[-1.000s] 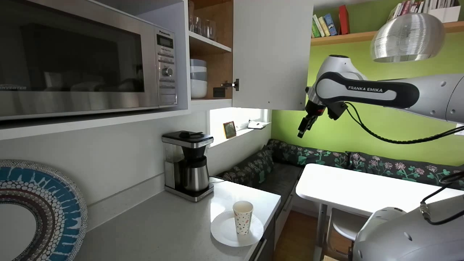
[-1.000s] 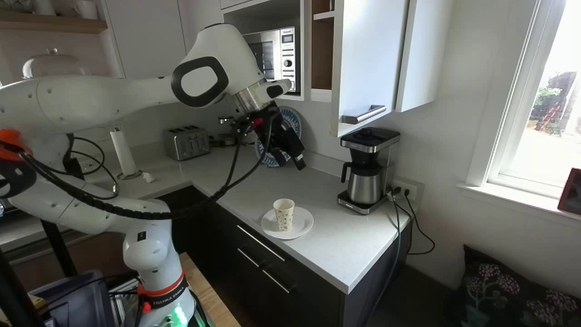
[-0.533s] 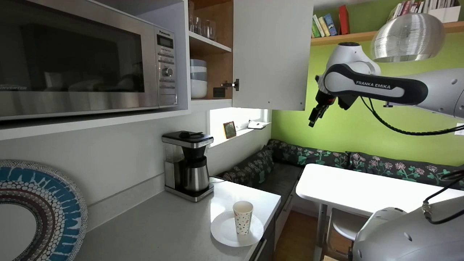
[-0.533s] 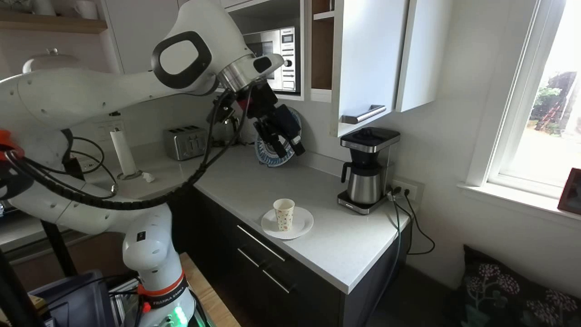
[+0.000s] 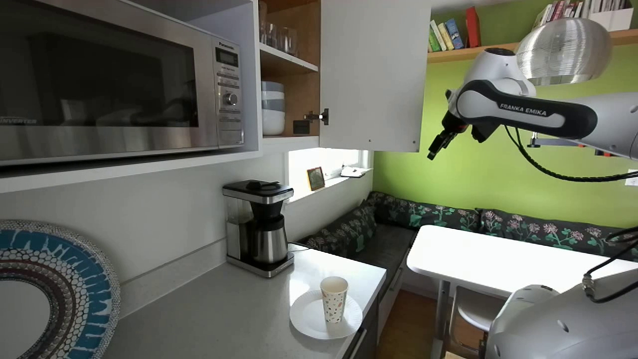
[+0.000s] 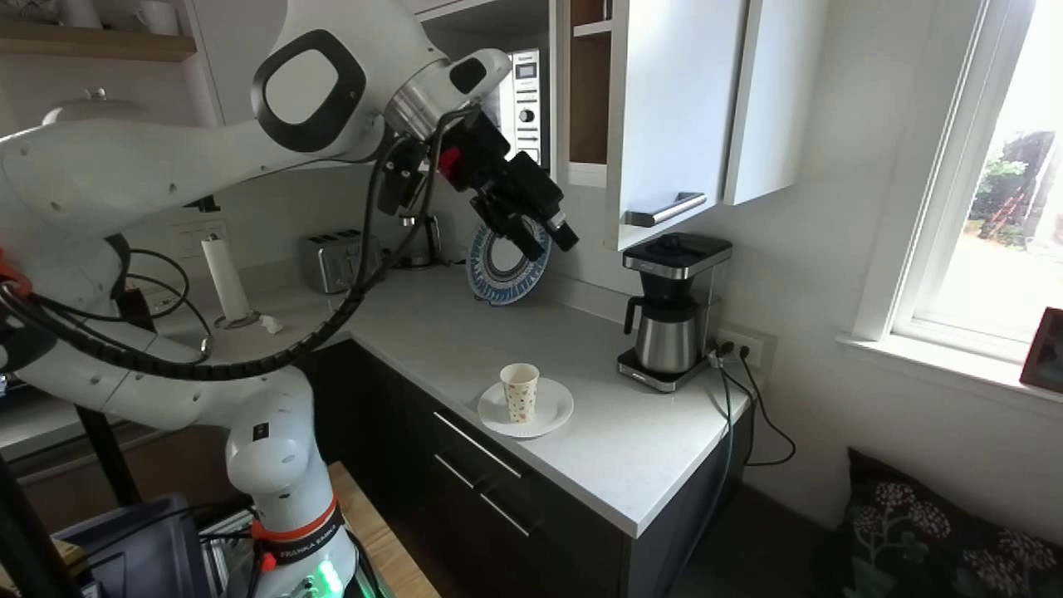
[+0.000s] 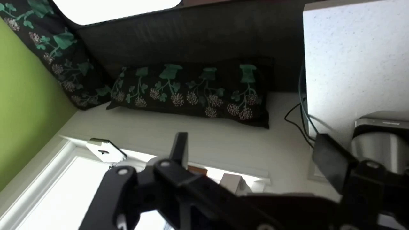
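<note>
Near the open cabinet door (image 6: 677,108), the gripper (image 6: 551,244) holds its empty fingers (image 7: 332,163) apart; slow, small motions would best avoid bumping the bar handle (image 6: 665,213).

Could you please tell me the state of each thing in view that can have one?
Gripper: jaws apart, nothing between them.
White plate: flat on the counter.
Paper cup: upright on the plate.
Carafe: seated in the coffee maker.
Cabinet door: open.
Microwave: door shut.
Drawers: shut.
Decorated platter: propped on edge.

Kitchen with microwave (image 5: 119,85), toaster (image 6: 334,264), coffee maker (image 5: 264,212) and cushioned bench (image 5: 381,245).
</note>
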You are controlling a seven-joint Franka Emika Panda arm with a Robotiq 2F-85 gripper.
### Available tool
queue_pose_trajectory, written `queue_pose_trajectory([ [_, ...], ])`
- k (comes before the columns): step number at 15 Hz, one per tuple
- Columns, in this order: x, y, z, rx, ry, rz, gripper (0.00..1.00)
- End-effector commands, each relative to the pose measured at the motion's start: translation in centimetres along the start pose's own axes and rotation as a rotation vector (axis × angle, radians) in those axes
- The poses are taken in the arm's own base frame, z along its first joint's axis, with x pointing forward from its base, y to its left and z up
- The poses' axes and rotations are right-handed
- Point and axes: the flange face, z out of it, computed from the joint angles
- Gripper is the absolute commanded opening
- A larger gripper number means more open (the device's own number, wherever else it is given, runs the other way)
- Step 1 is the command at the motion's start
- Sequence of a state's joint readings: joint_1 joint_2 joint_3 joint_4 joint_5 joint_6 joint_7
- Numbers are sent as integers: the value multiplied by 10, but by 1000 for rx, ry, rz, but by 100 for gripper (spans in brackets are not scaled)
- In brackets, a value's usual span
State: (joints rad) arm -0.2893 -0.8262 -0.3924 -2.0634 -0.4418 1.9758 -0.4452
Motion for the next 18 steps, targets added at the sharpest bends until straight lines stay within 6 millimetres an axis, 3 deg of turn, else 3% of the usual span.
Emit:
queue_pose_trajectory([
  [1, 10, 12, 4, 20, 119, -24, 100],
  [7, 27, 20, 6, 40, 285, -41, 100],
  [18, 44, 10, 19, 196, 421, -52, 100],
])
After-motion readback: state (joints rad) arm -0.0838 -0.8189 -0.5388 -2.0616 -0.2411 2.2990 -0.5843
